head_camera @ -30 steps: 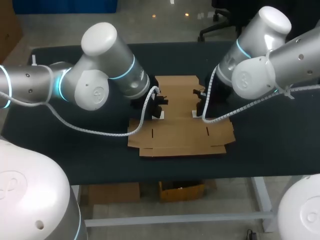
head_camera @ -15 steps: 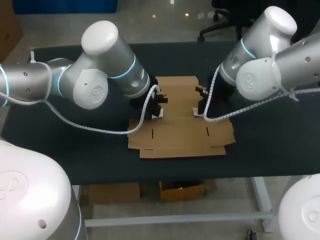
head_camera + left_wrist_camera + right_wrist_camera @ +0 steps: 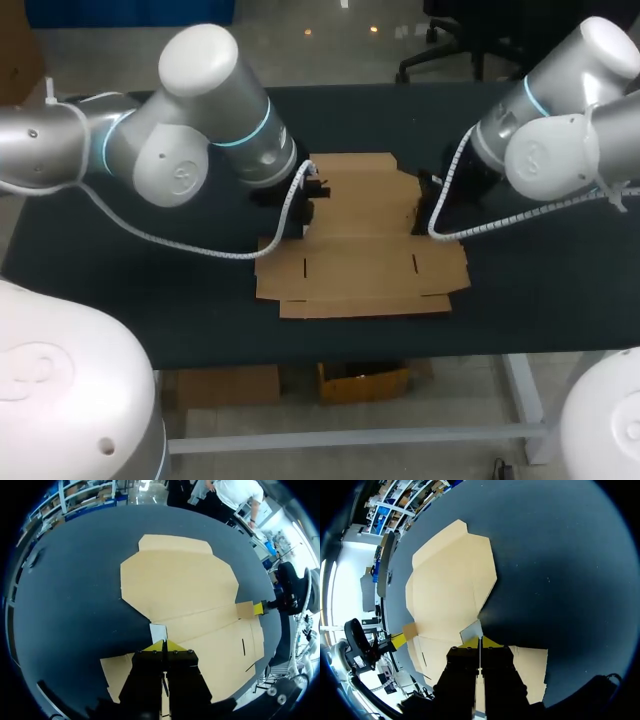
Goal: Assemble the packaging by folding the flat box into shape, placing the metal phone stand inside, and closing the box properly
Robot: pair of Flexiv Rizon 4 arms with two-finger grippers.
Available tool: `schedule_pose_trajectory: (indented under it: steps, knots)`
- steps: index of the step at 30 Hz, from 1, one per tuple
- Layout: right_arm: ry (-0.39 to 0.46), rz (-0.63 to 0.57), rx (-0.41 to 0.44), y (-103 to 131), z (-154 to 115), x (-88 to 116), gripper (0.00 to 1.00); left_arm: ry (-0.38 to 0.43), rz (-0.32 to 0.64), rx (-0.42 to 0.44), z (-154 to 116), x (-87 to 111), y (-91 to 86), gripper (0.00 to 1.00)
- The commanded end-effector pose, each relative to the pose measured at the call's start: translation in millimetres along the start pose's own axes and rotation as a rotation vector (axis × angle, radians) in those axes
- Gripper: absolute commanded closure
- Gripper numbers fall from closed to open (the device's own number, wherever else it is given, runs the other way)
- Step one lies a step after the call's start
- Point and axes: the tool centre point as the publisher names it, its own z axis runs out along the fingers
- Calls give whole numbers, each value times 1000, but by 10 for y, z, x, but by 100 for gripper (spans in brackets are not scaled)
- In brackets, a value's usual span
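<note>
The flat brown cardboard box lies unfolded in the middle of the dark table. My left gripper stands at its left edge, and my right gripper at its right edge. In the left wrist view the left gripper is shut, its yellow tips against a small pale tab at the edge of the cardboard. The right gripper is likewise shut behind a small grey tab of the cardboard. Each wrist view shows the other arm's yellow tip across the sheet. No phone stand is in view.
The dark table has bare room to the left, to the right and behind the cardboard. The sheet's front edge lies close to the table's front edge. Both arms' white cables hang over the sheet's sides.
Both grippers have risen a little at the side edges of the cardboard; the right arm moved slightly to the right. The white tabs seen earlier beside them still show in the wrist views.
</note>
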Motion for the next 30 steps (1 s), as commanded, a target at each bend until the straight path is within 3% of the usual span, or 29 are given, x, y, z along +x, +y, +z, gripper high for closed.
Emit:
schedule_pose_trajectory:
  steps: [1, 12, 20, 30]
  knots:
    - [11, 6, 7, -15, -64, -47, 100, -50, -7, 10, -119, 4, 51, 100]
    - [25, 40, 33, -31, -165, -180, 100, -114, -35, 20, -282, -68, 143, 100]
    - [15, 72, 42, -101, -335, -249, 100, -114, -57, 21, -435, -141, 238, 100]
    - [-20, 78, 30, -286, -562, -289, 100, -99, -88, -10, -696, -231, 495, 100]
